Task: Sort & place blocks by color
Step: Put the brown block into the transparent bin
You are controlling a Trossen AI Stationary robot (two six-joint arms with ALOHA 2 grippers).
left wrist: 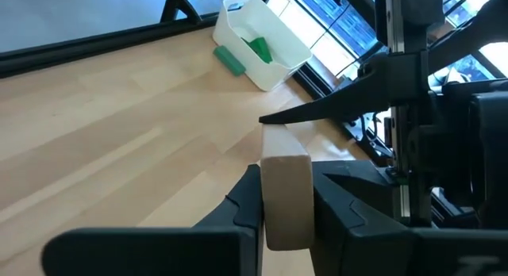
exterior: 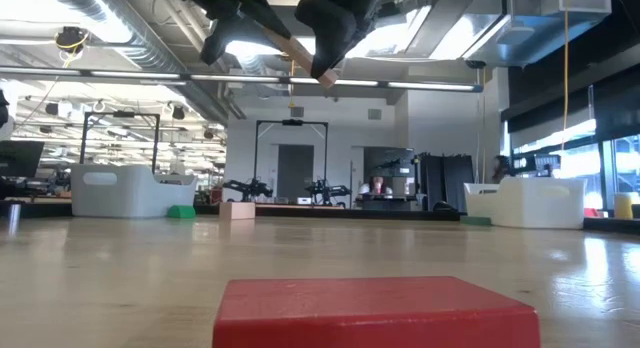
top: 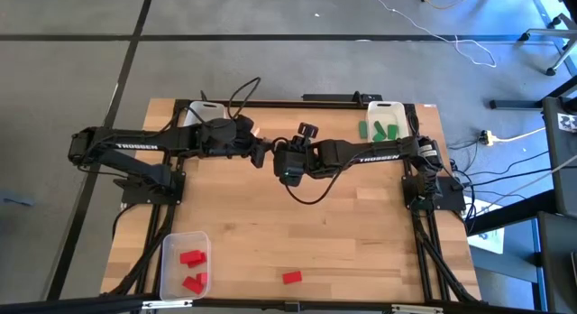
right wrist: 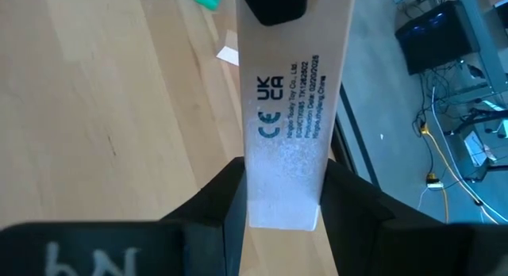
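Observation:
A long pale wooden block (exterior: 303,56) hangs high over the table's middle, between my two arms. My left gripper (left wrist: 284,189) comes in from the table's left and is shut on one end. My right gripper (right wrist: 282,193) comes in from the right and is shut on the other end. In the high view both grippers (top: 261,153) (top: 280,157) meet tip to tip. One red block (top: 291,277) lies flat on the table near the front edge. More red blocks (top: 192,264) lie in a clear bin. Green blocks (top: 385,129) lie in a white bin. My left gripper pinches the block's end (left wrist: 284,228) between its two fingers, one on each long side. The fingers come nearly level from the table's left and lie along the block. The block is lifted clear of the table. My right gripper pinches the block's other end (right wrist: 282,212) between its two fingers, on its two narrow edges, the printed face toward the wrist camera. The fingers slant down from the table's right and lie along the block. The block hangs tilted, clear of the table.
The clear bin (top: 171,251) stands at the front left corner. White bins stand at the far left (top: 204,110) and far right (top: 386,108); a green block (top: 362,130) lies beside the right one. A black cable (top: 311,195) loops below the right arm.

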